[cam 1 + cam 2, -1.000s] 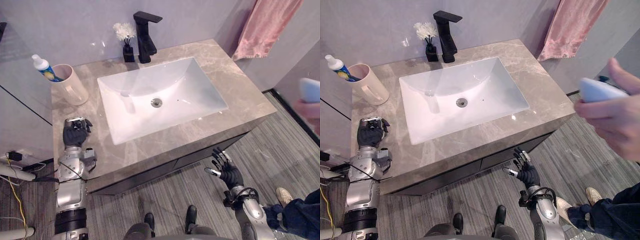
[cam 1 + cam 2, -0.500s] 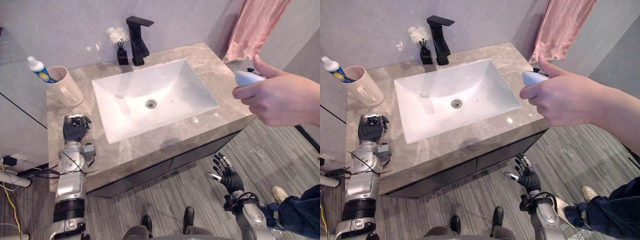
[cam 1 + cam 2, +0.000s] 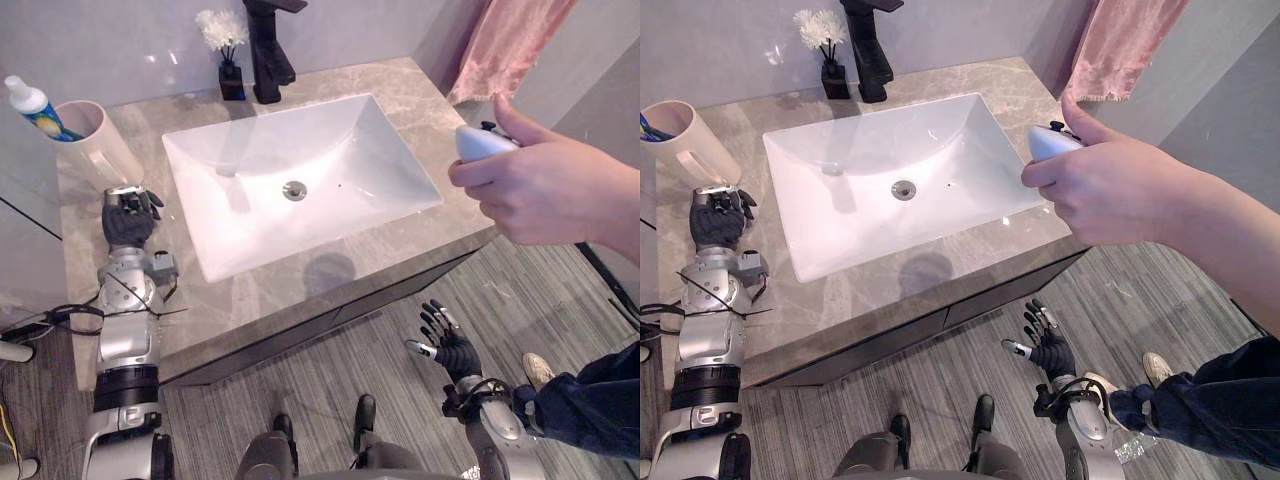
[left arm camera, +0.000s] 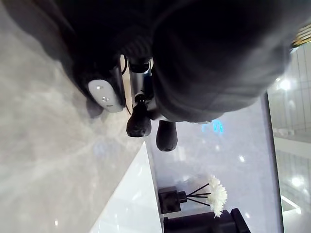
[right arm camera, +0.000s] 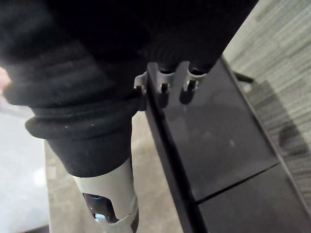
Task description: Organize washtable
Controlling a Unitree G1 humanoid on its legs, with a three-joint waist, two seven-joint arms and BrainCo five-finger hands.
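Tabletop (image 3: 270,300) things already stand well back, which leaves little to tidy. A cup (image 3: 95,145) with a tube (image 3: 28,103) leaning in it sits at the far left corner. A small vase (image 3: 226,55) of white flowers stands just beside the black faucet (image 3: 265,45) behind the sink (image 3: 350,150). A pink towel (image 3: 510,45) hangs on the wall at the right, off the tabletop.

The left robot hand (image 3: 127,218) is over the stone between the cup and the near edge. Its fingers are bent in loosely and it holds nothing; its wrist view shows dark tips tucked under the cover, close over bare stone. It is moving forward toward the cup, the nearest thing to it.

The right robot hand (image 3: 447,345) hangs below the tabletop's front edge, over the floor (image 3: 330,390) before the dark cabinet (image 5: 218,145). Its fingers are spread and it holds nothing.

A person's hand (image 3: 545,190) comes in from the right, above the sink's right end, pinching a small white device (image 3: 478,142) under the thumb. My guess is that it is a controller.
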